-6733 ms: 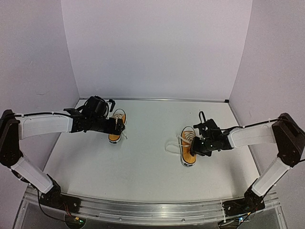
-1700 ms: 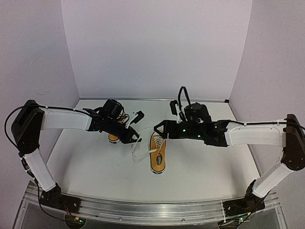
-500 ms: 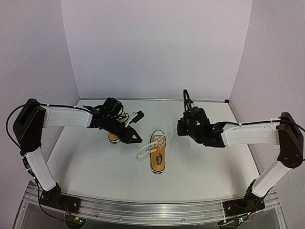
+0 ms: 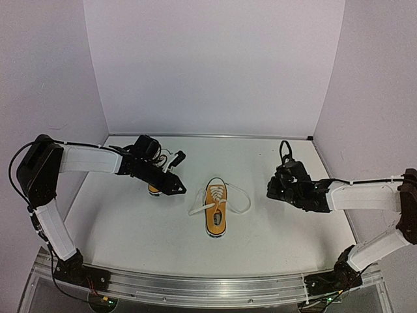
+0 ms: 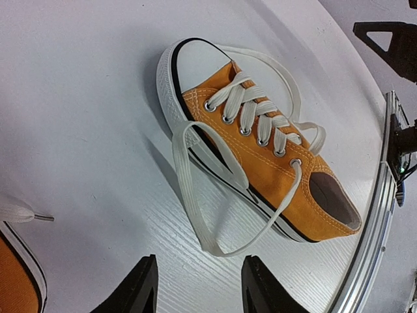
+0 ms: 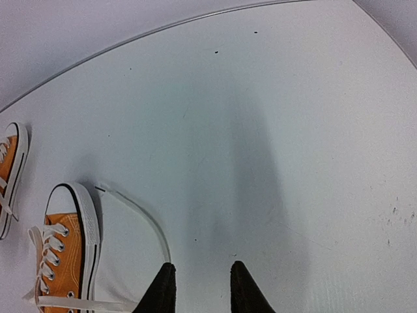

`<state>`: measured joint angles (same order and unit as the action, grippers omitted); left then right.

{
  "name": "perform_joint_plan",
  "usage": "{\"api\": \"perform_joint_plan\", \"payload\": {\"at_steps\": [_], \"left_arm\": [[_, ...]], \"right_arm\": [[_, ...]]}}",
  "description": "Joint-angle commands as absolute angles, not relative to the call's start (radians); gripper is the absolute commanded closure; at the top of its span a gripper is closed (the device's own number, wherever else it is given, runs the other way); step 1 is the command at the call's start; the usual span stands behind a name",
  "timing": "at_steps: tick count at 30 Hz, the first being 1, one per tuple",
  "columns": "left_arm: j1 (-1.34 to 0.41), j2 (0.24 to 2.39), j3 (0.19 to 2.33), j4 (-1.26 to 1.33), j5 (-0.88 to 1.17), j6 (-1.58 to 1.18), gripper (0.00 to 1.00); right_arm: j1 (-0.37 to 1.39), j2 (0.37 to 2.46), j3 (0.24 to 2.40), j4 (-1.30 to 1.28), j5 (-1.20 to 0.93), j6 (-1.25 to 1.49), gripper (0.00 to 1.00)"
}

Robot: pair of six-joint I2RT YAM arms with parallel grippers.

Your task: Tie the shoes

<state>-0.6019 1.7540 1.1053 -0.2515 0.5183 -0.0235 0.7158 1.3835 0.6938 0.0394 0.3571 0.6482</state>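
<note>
At mid-bench: the centre shoe [image 4: 216,212] sits flat on its sole, toe toward the back wall and heel toward the arms, touching neither arm.
Laces: threaded through the eyelets, but I see no knot. The left-side lace [image 5: 195,195] trails in a long loop on the bench [image 4: 130,228]. The right-side lace [image 6: 140,218] curves out beside the shoe.
Second shoe [image 4: 155,189]: at back left, partly hidden under the left arm. I can't tell how its laces lie.
Left gripper [image 5: 199,274]: fingers spread with nothing between them, hanging near the centre shoe on its left side.
Right gripper [image 6: 201,274]: also parted and empty, well off to the shoe's right, with the curved lace just ahead of its fingers.
Step in hand: by my reading, the laces are laid out to either side and the arms are about to take one each. The tying itself is not begun.
Next move calls for: each gripper dropping onto the lace on its own side, pinching the thin flat strand off the bench near its end, then bringing the two across each other over the tongue. The shoe looks light, so a hard tug would likely drag it.
</note>
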Motion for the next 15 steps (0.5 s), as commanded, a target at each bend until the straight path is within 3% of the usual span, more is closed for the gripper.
{"api": "perform_joint_plan", "payload": {"at_steps": [1, 15], "left_arm": [[-0.611, 1.79, 1.134, -0.19, 0.522, -0.006, 0.53], [-0.651, 2.126, 1.453, -0.289, 0.532, 0.183, 0.41]], "right_arm": [[0.717, 1.422, 0.775, 0.066, 0.273, 0.545, 0.66], [0.636, 1.884, 1.112, 0.063, -0.089, 0.354, 0.59]]}}
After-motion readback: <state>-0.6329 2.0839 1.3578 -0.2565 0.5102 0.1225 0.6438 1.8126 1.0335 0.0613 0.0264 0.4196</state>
